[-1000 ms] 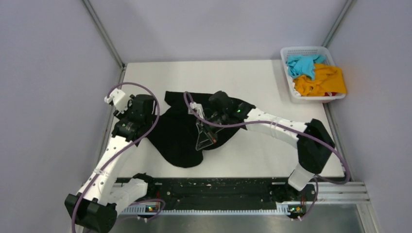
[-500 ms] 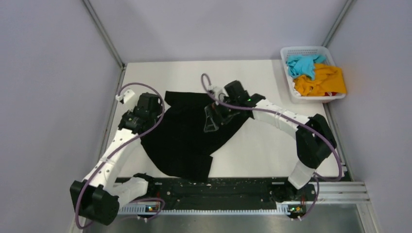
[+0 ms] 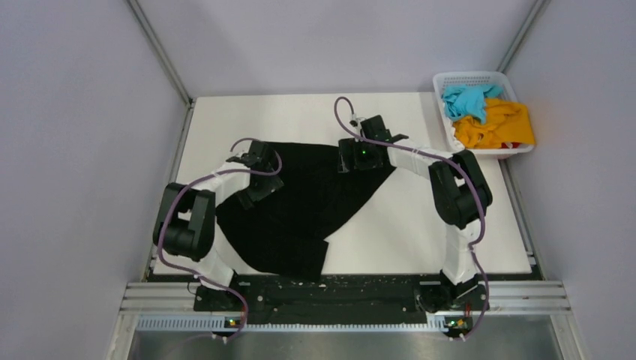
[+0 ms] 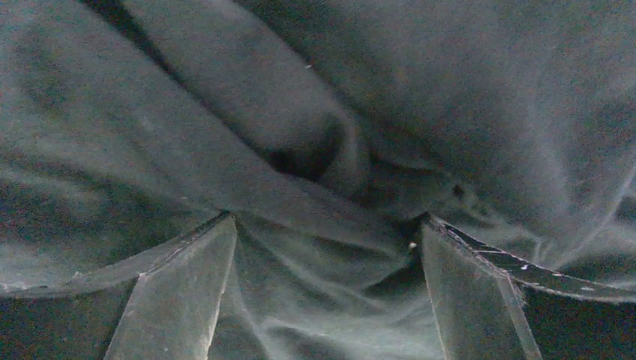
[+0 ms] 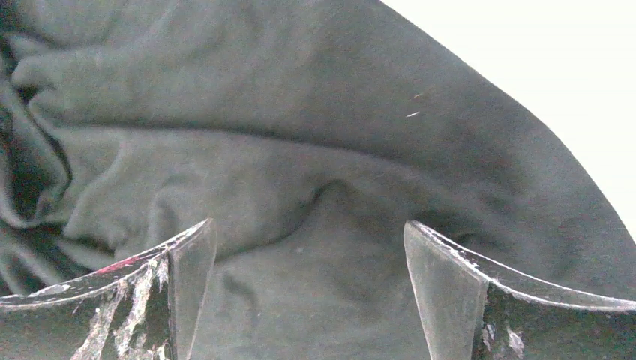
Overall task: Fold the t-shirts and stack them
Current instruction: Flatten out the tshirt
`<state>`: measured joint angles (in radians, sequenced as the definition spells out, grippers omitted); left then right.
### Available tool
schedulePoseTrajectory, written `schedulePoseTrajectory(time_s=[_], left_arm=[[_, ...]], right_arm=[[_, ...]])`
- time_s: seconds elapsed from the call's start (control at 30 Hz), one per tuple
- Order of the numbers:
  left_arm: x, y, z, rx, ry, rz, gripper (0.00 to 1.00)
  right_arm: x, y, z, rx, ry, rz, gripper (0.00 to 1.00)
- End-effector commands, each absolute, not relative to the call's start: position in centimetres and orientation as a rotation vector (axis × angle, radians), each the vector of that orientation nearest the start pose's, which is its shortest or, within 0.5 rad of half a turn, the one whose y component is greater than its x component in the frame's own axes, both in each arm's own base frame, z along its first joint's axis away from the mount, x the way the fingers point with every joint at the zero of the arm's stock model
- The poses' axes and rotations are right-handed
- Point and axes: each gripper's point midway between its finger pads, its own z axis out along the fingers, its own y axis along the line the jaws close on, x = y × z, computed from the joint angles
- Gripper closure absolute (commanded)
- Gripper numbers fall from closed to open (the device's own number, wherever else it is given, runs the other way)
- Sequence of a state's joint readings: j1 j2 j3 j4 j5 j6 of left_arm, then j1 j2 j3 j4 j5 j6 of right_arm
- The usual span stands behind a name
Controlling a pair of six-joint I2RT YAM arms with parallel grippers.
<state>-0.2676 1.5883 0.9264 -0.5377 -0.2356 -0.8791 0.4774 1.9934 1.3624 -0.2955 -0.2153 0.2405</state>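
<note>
We seem to be flattening the black t-shirt [image 3: 300,217]; left gripper [image 4: 328,220] and right gripper [image 5: 307,223] gape empty (nothing pinched). Next we need a hem grasp to fold.

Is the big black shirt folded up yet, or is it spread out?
Mostly spread out. The black shirt lies wide across the table, wrinkly up close, not in a neat folded square.

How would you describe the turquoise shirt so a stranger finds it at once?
At the table's far right corner sits a white basket. Of the two shirts in it, the turquoise shirt lies at the far end, behind the orange shirt.
</note>
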Motion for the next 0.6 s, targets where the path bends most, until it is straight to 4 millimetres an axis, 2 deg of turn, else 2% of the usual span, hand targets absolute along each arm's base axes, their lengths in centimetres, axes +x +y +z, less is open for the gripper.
schedulePoseTrajectory(time_s=[0.0, 0.03, 0.17, 0.2, 0.23, 0.33, 0.43, 0.5, 0.57], left_arm=[[38.3, -9.7, 3.8, -0.790, 2.495, -0.123, 0.05], [40.4, -10.2, 4.4, -0.777, 2.485, -0.122, 0.07], [45.8, -11.8, 3.8, -0.690, 2.537, -0.099, 0.08], [47.3, -12.8, 3.8, -0.651, 2.545, -0.144, 0.08], [48.4, -13.9, 2.8, -0.616, 2.566, -0.183, 0.08], [52.4, -18.2, 3.5, -0.486, 2.540, -0.390, 0.08], [54.7, -22.1, 4.4, -0.399, 2.520, -0.579, 0.08], [55.6, -23.2, 5.1, -0.373, 2.498, -0.626, 0.02], [56.1, -23.3, 6.4, -0.353, 2.465, -0.627, 0.01]], right_arm=[[43.3, 24.0, 4.2, -0.252, 2.476, 0.467, 0.07], [43.1, 23.3, 3.8, -0.228, 2.485, 0.457, 0.07], [42.1, 19.2, 2.2, -0.107, 2.528, 0.366, 0.07], [41.7, 18.2, 2.0, -0.070, 2.536, 0.342, 0.07], [41.2, 17.1, 2.1, -0.034, 2.537, 0.325, 0.07], [39.2, 15.0, 1.7, 0.062, 2.546, 0.286, 0.06], [37.4, 13.2, 2.0, 0.133, 2.530, 0.217, 0.04], [37.2, 12.1, 2.9, 0.168, 2.497, 0.173, 0.02], [37.8, 11.4, 4.4, 0.199, 2.450, 0.154, 0.01]])
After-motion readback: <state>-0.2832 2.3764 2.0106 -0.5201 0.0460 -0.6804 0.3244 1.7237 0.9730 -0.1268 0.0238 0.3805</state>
